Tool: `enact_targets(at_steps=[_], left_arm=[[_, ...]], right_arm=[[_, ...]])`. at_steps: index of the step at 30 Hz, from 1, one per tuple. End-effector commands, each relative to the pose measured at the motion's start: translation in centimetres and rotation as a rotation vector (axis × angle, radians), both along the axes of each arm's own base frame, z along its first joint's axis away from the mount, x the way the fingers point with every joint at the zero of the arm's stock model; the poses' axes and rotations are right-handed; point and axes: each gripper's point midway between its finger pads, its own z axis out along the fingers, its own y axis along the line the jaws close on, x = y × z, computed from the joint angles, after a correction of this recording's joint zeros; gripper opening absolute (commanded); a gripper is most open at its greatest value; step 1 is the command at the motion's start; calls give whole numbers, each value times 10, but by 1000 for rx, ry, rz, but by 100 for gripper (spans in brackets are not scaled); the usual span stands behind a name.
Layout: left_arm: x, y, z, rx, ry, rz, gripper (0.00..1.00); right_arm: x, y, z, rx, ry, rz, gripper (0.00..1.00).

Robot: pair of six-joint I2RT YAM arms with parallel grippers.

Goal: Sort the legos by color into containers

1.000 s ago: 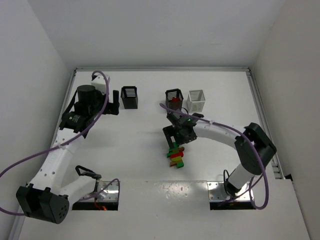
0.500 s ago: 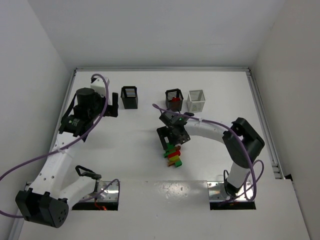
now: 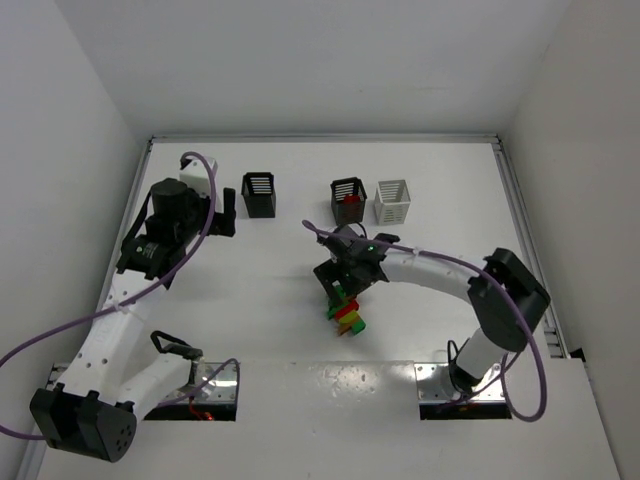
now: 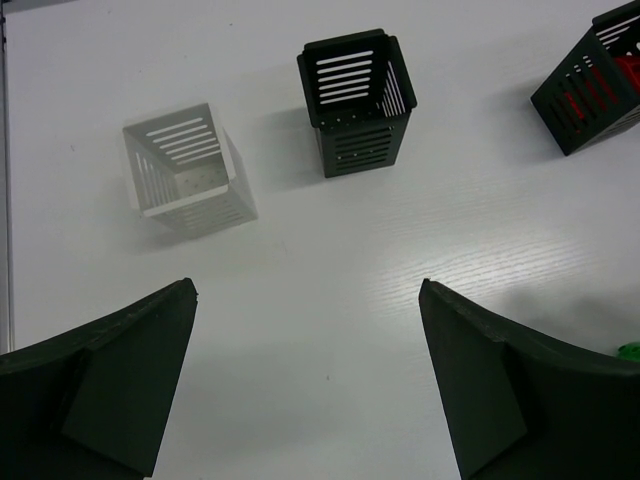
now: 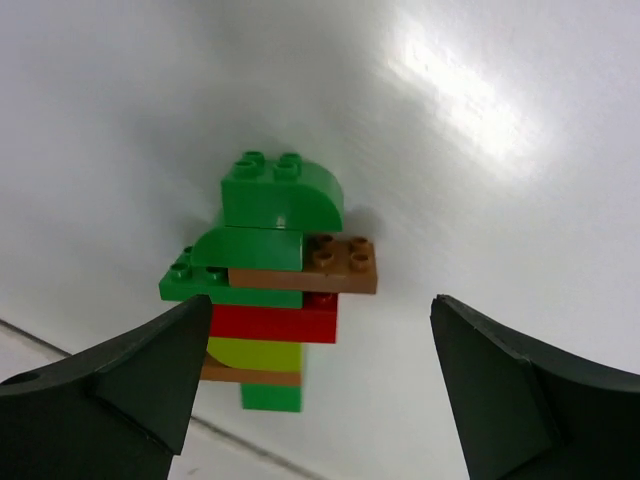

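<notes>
The legos (image 5: 272, 290) are stuck together in one stack of green, orange-brown, red and yellow-green bricks on the table (image 3: 280, 290). In the top view the stack of legos (image 3: 348, 314) lies just nearer than my right gripper (image 3: 345, 283). My right gripper (image 5: 320, 312) is open above it, the stack nearer the left finger (image 5: 150, 375), and nothing is gripped. Far left, my left gripper (image 3: 228, 208) hangs open over bare table. The left wrist view shows that gripper (image 4: 308, 290) with a white container (image 4: 186, 172), a black container (image 4: 355, 100) and a black container (image 4: 593, 90) holding red.
Along the back stand a black bin (image 3: 258, 195), a black bin with red bricks in it (image 3: 348, 200) and a white bin (image 3: 392, 201). My left arm hides the other white bin in the top view. Walls close in the table on three sides.
My right wrist has shifted slightly left and nearer, over the lego stack, and its elbow has swung. My left arm has edged a little left. Both grippers hold nothing.
</notes>
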Motion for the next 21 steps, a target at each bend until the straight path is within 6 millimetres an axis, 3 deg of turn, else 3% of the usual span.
enact_targets(at_steps=[1, 2, 4, 5, 6, 10, 11, 12, 13, 16, 21], left_arm=[[1, -2, 17, -1, -70, -19, 100], [1, -2, 17, -1, -70, -19, 100], [1, -4, 17, -5, -70, -30, 100], [1, -4, 17, -5, -70, -30, 100], [0, -6, 17, -9, -69, -40, 100], [0, -8, 17, -13, -68, -50, 100], [0, -8, 17, -13, -68, -50, 100], [0, -9, 17, -17, -68, -58, 100], [0, -9, 17, -17, -68, -58, 100], [0, -9, 17, -17, -68, -58, 100], [0, -9, 17, -17, -68, -58, 100]], right_arm=[[29, 7, 49, 95, -247, 246, 91], [31, 6, 60, 106, -301, 292, 91], [25, 11, 81, 161, -370, 478, 80], [18, 13, 100, 203, -411, 553, 74], [6, 18, 103, 243, -398, 640, 69], [-18, 2, 89, 222, -327, 893, 45], [-31, -6, 77, 233, -293, 1014, 41], [-42, -9, 80, 248, -312, 1108, 36], [-52, -16, 70, 242, -307, 1189, 35], [-57, -25, 59, 207, -361, 1379, 35], [-44, -30, 36, 157, -299, 1487, 32]])
